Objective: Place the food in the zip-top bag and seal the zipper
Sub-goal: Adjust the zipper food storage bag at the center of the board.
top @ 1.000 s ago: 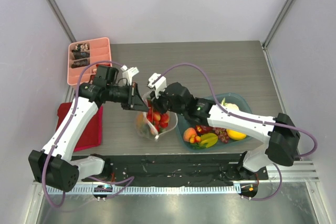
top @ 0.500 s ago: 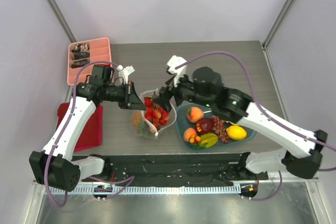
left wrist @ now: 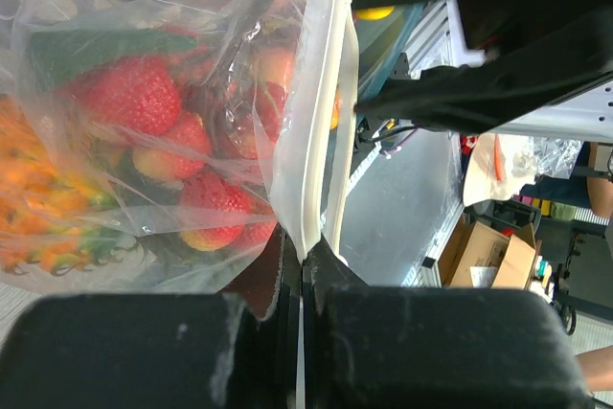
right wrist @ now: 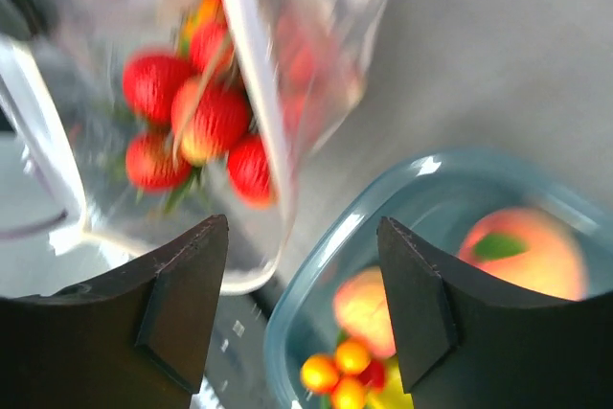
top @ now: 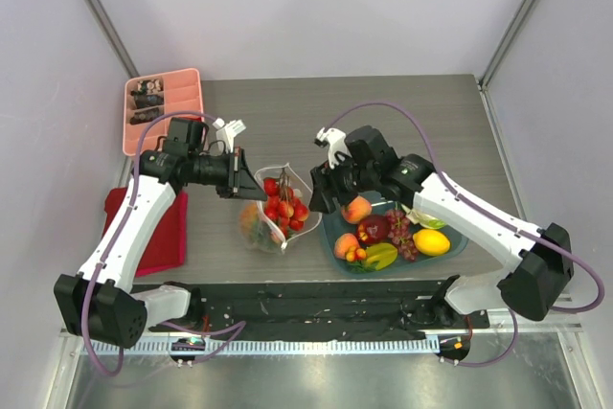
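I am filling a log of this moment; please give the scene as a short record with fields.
bag: zip-top bag, mouth open, zipper unsealed
in bag: strawberries
left pincer: shut on the bag's mouth edge
right pincer: open, empty, between bag and plate
teal plate: peach, lemon, other fruit

pink tray (top: 184,102), red cloth (top: 168,237), teal plate (right wrist: 335,251), grey table (top: 402,112)

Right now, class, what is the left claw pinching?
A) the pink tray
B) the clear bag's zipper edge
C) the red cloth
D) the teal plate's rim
B: the left claw is shut on the whitish zipper strip at the mouth of the zip-top bag, which holds strawberries.
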Tool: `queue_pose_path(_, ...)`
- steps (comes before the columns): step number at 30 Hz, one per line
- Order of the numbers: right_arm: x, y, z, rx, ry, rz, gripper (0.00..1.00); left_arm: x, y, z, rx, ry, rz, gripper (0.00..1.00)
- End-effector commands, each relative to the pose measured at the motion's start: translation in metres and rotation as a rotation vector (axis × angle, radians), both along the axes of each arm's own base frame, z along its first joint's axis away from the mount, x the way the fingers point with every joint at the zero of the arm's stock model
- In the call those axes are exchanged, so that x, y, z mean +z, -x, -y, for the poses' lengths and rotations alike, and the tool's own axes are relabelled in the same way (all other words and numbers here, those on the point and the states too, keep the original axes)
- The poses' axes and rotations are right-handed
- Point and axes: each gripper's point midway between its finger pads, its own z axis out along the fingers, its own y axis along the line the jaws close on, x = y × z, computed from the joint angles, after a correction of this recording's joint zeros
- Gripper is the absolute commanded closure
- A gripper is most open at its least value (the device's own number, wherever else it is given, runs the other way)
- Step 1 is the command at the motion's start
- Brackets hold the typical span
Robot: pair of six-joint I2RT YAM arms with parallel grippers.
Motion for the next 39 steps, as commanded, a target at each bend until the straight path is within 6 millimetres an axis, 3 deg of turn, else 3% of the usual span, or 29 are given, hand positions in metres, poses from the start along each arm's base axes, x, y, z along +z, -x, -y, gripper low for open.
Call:
queue_pose_path(1, 0.0, 0.025, -0.008, 0.08, -0.065, -0.079, 0.36, 0.01, -0.004, 0.0, 0.007, 0.024, 0.053, 1.0)
queue_pose_path(2, -0.006, 0.026, -0.009, 0.083, -0.058, -0.092, 0.4, 0.01, -0.004, 0.0, 0.011, 0.023, 0.055, 1.0)
queue_pose_path(5, -0.011, 0.032, -0.014, 0.11, -0.077, -0.142, 0.68, 0.008, -0.002, -0.002, 0.019, 0.012, 0.059, 1.0)
queue_pose_path(6, -0.008, 0.035, -0.017, 0.114, -0.094, -0.158, 0.91, 0.007, -0.002, -0.004, 0.027, 0.003, 0.061, 1.0)
queue_pose_path(7, 0.002, 0.037, -0.021, 0.135, -0.125, -0.16, 0.99, 0.006, -0.001, -0.005, 0.032, -0.009, 0.058, 1.0)
queue_pose_path(9, 0.02, 0.04, -0.025, 0.154, -0.169, -0.155, 0.99, 0.008, -0.003, -0.01, 0.041, -0.043, 0.088, 1.0)
queue_pose_path(11, 0.051, 0.043, -0.031, 0.161, -0.242, -0.151, 0.99, 0.019, -0.001, -0.014, 0.047, -0.076, 0.121, 1.0)
queue_pose_path(12, 0.077, 0.043, -0.034, 0.169, -0.301, -0.115, 0.99, 0.018, -0.005, -0.022, 0.057, -0.138, 0.166, 1.0)
queue_pose_path(13, 0.092, 0.047, -0.036, 0.168, -0.342, -0.133, 0.99, 0.036, -0.003, -0.028, 0.059, -0.17, 0.198, 1.0)
queue_pose_path(16, 0.133, 0.053, -0.04, 0.189, -0.43, -0.123, 0.99, 0.053, -0.006, -0.042, 0.038, -0.271, 0.257, 1.0)
queue_pose_path(17, 0.141, 0.058, -0.042, 0.203, -0.452, -0.163, 0.99, 0.072, 0.003, -0.045, 0.025, -0.28, 0.271, 1.0)
queue_pose_path(18, 0.152, 0.059, -0.043, 0.204, -0.473, -0.169, 0.99, 0.076, 0.008, -0.046, 0.009, -0.288, 0.266, 1.0)
queue_pose_path(20, 0.153, 0.06, -0.045, 0.209, -0.477, -0.191, 0.99, 0.075, 0.02, -0.046, -0.021, -0.291, 0.208, 1.0)
queue_pose_path(21, 0.143, 0.059, -0.045, 0.204, -0.461, -0.202, 0.99, 0.067, 0.022, -0.046, -0.032, -0.298, 0.183, 1.0)
queue_pose_path(23, 0.118, 0.052, -0.047, 0.201, -0.412, -0.203, 0.99, 0.029, 0.016, -0.053, -0.025, -0.368, 0.111, 1.0)
queue_pose_path(24, 0.096, 0.046, -0.046, 0.172, -0.378, -0.237, 0.99, -0.01, 0.016, -0.057, -0.031, -0.414, 0.017, 1.0)
queue_pose_path(26, 0.073, 0.038, -0.052, 0.166, -0.351, -0.302, 0.99, -0.034, 0.009, -0.054, -0.022, -0.409, -0.059, 1.0)
queue_pose_path(27, 0.08, 0.035, -0.055, 0.178, -0.367, -0.3, 0.99, -0.044, 0.009, -0.048, -0.051, -0.382, -0.119, 1.0)
queue_pose_path(29, 0.1, 0.04, -0.056, 0.227, -0.402, -0.286, 0.99, -0.03, 0.011, -0.034, -0.103, -0.3, -0.16, 1.0)
queue_pose_path(32, 0.141, 0.053, -0.051, 0.276, -0.459, -0.247, 0.99, 0.033, 0.013, -0.017, -0.141, -0.156, -0.082, 1.0)
queue_pose_path(34, 0.142, 0.055, -0.047, 0.264, -0.457, -0.243, 0.99, 0.06, 0.009, -0.016, -0.094, -0.143, 0.054, 1.0)
queue_pose_path(36, 0.126, 0.052, -0.044, 0.239, -0.434, -0.252, 0.99, 0.058, 0.007, -0.022, -0.057, -0.202, 0.095, 1.0)
queue_pose_path(39, 0.101, 0.046, -0.047, 0.218, -0.395, -0.293, 0.99, 0.032, 0.015, -0.027, -0.06, -0.262, 0.001, 1.0)
